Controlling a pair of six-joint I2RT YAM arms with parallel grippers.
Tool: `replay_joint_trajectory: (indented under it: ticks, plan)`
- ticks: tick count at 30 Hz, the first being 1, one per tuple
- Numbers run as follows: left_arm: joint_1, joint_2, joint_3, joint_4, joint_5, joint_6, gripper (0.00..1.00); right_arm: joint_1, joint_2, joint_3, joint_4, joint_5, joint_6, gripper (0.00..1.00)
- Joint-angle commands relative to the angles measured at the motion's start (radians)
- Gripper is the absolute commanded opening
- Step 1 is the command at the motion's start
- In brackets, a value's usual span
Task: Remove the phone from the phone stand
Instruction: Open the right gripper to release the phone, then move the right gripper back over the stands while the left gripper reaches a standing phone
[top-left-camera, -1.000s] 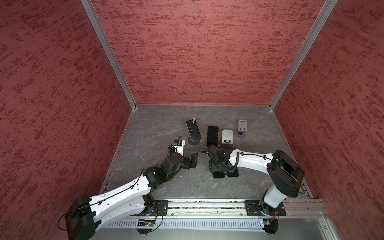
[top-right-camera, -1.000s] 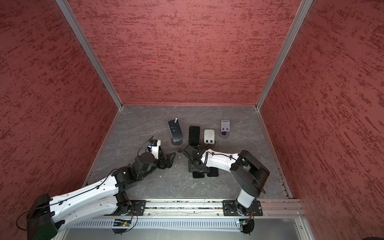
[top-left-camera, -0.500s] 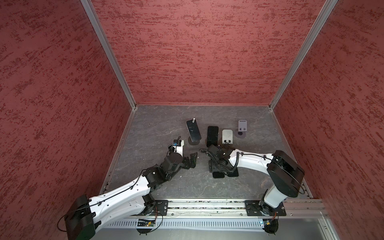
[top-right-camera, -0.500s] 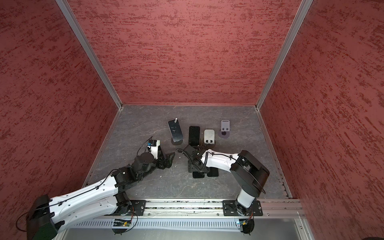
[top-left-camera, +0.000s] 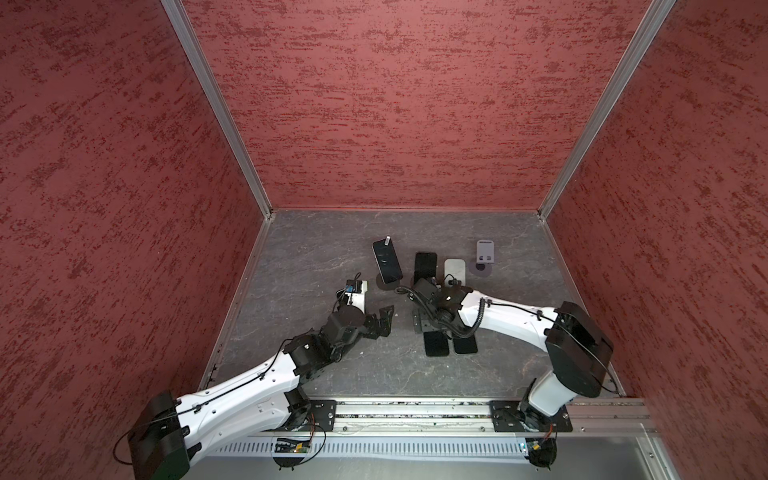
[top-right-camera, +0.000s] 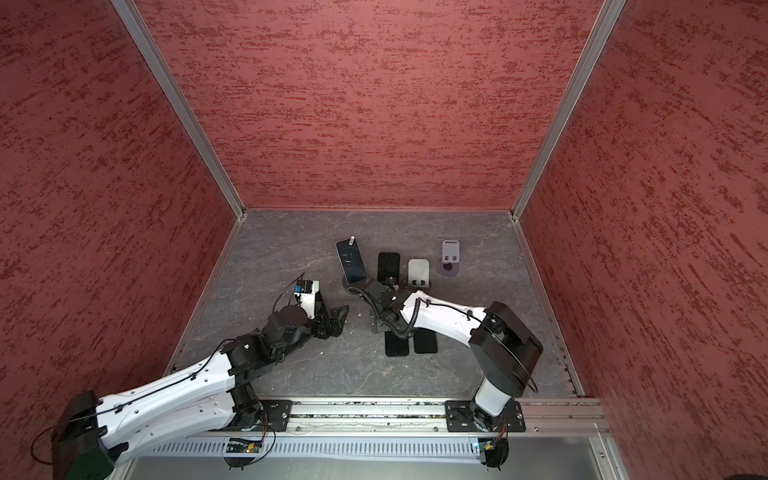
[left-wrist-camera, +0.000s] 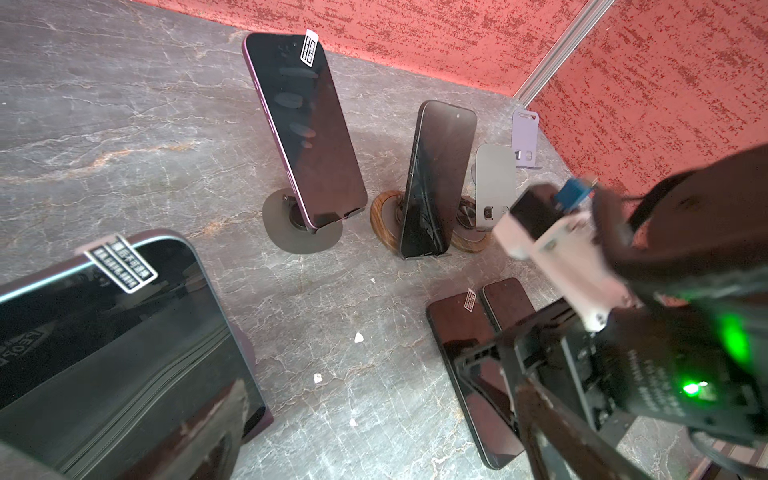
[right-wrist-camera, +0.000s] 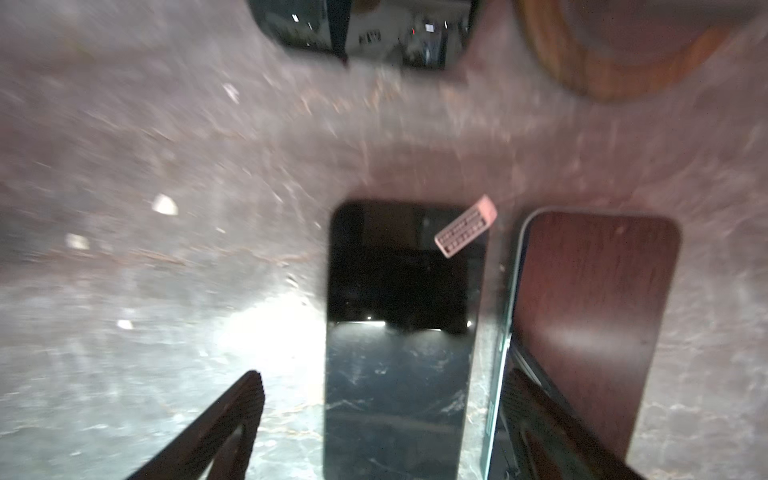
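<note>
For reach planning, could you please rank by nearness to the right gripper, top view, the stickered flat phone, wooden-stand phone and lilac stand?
1. Flat stickered black phone, beneath right gripper.
2. Black phone on wooden stand, behind.
3. Empty lilac stand, back right.

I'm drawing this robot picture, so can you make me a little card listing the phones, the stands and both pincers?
Phones on stands: purple phone, black phone
Empty stands: grey stand, lilac stand
Phones flat on the table: stickered flat phone, plain flat phone, side by side
Right pincer: open, above the stickered flat phone
Left pincer: open
</note>
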Motion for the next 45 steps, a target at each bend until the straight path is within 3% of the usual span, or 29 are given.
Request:
replay_joint_trajectory:
  ticks: [1, 16, 32, 39, 45]
  plan:
    - [0.005, -0.011, 0.023, -0.038, -0.025, -0.010, 1.00, -0.006, -0.043, 0.043, -0.029, 0.088, -0.044, 0.94]
    - [0.005, 0.006, 0.115, -0.175, -0.106, -0.072, 1.00, -0.136, -0.079, 0.084, 0.105, 0.110, -0.155, 0.96]
    - [0.005, 0.063, 0.195, -0.275, -0.127, -0.109, 1.00, -0.198, -0.014, 0.146, 0.235, 0.041, -0.246, 0.97]
    - [-0.041, 0.085, 0.230, -0.331, -0.276, -0.212, 1.00, -0.214, -0.082, 0.093, 0.276, 0.042, -0.285, 0.98]
    - [-0.073, 0.175, 0.311, -0.521, -0.431, -0.412, 1.00, -0.220, -0.143, 0.054, 0.289, 0.046, -0.310, 0.99]
